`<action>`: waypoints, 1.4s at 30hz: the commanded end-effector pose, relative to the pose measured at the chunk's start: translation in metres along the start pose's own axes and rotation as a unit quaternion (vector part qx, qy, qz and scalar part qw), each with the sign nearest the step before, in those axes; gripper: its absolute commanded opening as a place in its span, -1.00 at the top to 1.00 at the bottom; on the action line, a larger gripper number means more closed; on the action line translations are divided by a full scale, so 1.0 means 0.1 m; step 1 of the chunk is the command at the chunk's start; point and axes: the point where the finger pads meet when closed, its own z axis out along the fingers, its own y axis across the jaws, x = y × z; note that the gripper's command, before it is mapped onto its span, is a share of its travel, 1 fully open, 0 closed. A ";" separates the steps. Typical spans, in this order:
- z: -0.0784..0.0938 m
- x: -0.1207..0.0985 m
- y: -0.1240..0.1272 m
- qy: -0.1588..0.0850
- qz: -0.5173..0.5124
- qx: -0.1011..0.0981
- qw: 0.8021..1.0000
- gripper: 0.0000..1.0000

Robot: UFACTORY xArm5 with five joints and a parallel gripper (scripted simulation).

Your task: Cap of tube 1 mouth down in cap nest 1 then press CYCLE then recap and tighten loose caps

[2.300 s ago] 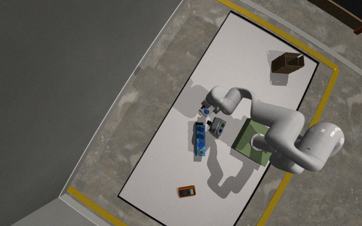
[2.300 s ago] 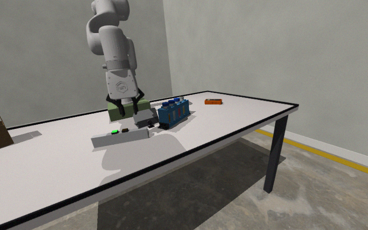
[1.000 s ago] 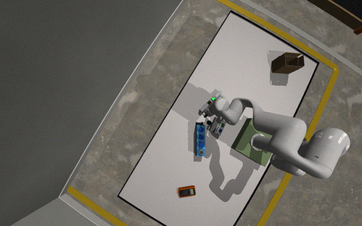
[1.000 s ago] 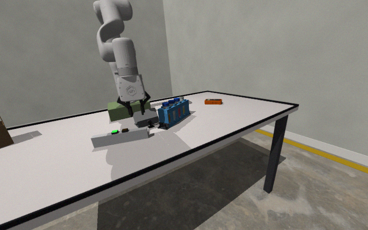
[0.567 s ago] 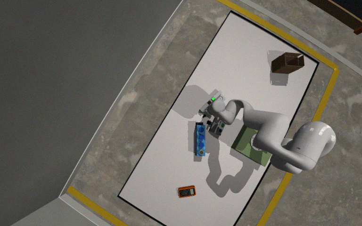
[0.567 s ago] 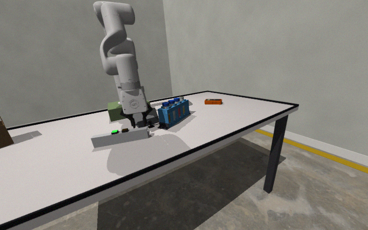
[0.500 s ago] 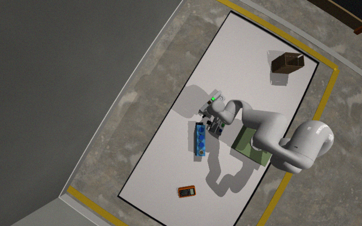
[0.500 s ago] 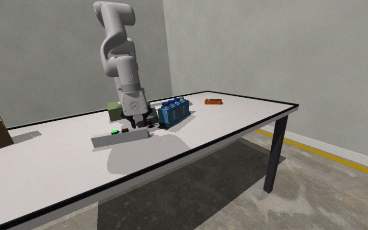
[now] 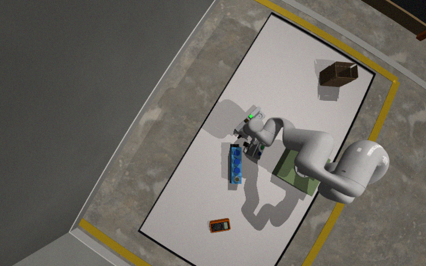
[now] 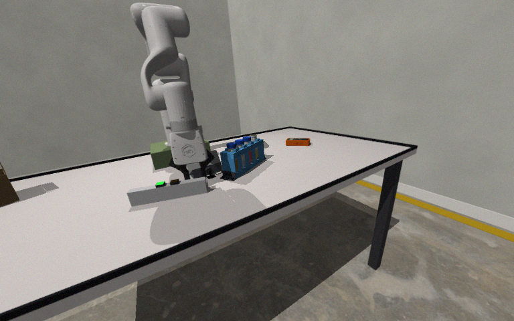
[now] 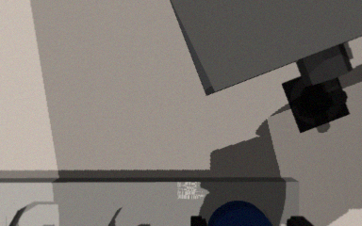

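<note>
The grey cap tray (image 10: 166, 190) lies on the table with its green lamp (image 10: 160, 184) lit; the lamp also shows from above (image 9: 250, 116). A blue cap (image 11: 239, 214) sits in the tray's end nest at the bottom of the wrist view. My gripper (image 11: 248, 220) is low over the tray (image 11: 141, 202), open, one fingertip on each side of the cap. In the side view, my gripper (image 10: 191, 172) reaches down to the tray's right end. The blue decapping station (image 9: 235, 163) has three blue caps on, and one tube (image 9: 236, 179) stands without a cap. The key housing (image 11: 269, 38) is beside the tray.
An orange multimeter (image 9: 219, 225) lies far along the table. A brown cardboard box (image 9: 338, 73) stands near the opposite end. The arm's green base block (image 9: 295, 175) is behind the tray. A small black fitting (image 11: 316, 101) sits beside the key housing.
</note>
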 end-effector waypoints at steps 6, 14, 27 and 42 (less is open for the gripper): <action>0.03 0.00 0.00 -0.003 0.000 0.006 1.000 0.08; 0.07 0.00 0.00 -0.003 0.000 0.006 1.000 0.08; 0.08 0.00 0.00 -0.003 0.000 0.006 1.000 1.00; -0.12 0.00 0.00 -0.003 0.000 0.006 1.000 1.00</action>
